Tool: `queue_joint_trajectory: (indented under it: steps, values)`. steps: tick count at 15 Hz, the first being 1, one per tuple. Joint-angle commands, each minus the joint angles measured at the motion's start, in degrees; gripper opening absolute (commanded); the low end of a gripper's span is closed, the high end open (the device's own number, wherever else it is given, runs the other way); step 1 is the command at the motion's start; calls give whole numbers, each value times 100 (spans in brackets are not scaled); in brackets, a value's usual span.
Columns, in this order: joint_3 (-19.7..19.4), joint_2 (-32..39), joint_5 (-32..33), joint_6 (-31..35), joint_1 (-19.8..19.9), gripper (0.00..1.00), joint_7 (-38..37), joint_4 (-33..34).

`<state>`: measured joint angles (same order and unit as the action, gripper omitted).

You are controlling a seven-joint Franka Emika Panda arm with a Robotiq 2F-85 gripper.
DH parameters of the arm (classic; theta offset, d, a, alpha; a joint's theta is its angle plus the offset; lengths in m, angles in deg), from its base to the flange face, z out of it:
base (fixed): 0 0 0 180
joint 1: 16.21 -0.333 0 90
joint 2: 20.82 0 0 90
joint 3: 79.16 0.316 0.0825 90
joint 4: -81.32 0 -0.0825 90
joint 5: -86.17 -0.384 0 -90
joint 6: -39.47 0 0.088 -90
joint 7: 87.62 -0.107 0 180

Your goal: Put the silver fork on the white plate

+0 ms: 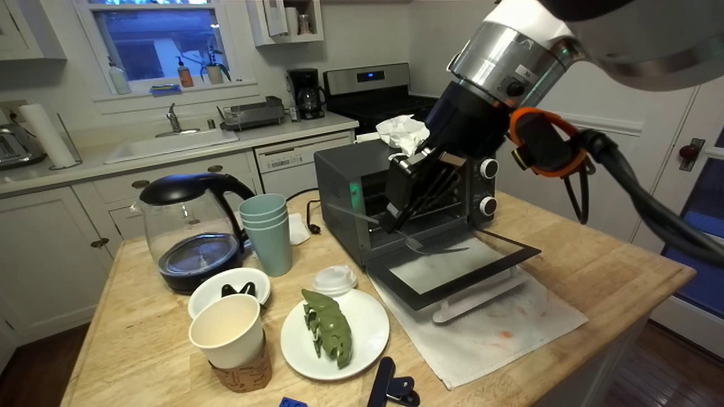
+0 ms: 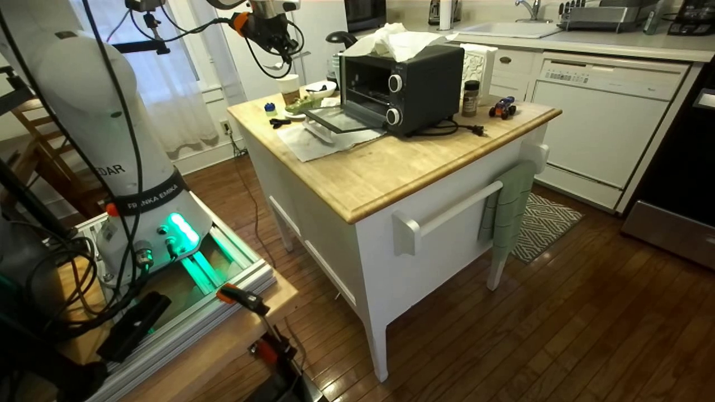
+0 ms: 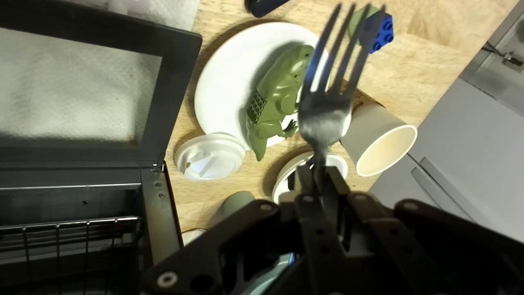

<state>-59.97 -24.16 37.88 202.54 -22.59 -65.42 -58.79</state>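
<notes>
your gripper [image 1: 390,222] hangs well above the wooden worktop [image 1: 599,260]. left of the gripper in the wrist view you have the toaster oven [image 1: 339,192], its door folded down. the glass kettle [image 1: 195,232] stands lower than the gripper and, in an exterior view, to its left. ahead of your fingertips in the wrist view, and well below them, is the white plate [image 3: 225,86]. the paper cup [image 3: 362,127] stands to the right of the fingertips there, also lower down. the green figure [image 3: 278,94] lies on the plate, ahead and to the left of the fingertips. your gripper pinches the handle of the silver fork [image 3: 322,119], holding it up in the air; the tines reach away from the fingertips and, in the wrist view, cross the plate's edge. smallest, the blue block [image 3: 383,36] sits on the worktop, behind the tine tips there.
</notes>
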Motion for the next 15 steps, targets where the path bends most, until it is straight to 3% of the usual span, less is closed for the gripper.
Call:
queue_joint_trajectory:
  steps: [1, 2, 6, 10, 12, 15]
  values:
    - [0, 0, 0, 0, 0, 11, 0, 0]
    - [43, 145, 147, 250, -2, 3, -156, 20]
    - [125, 621, 716, 1042, -21, 3, -645, 24]
    - [-80, 1092, 1778, 1590, -244, 3, -1554, -109]
    - [-340, 1288, 2461, 1811, -425, 3, -2109, -181]
    - [-1503, 1574, 3222, 2032, -1394, 3, -2833, -195]
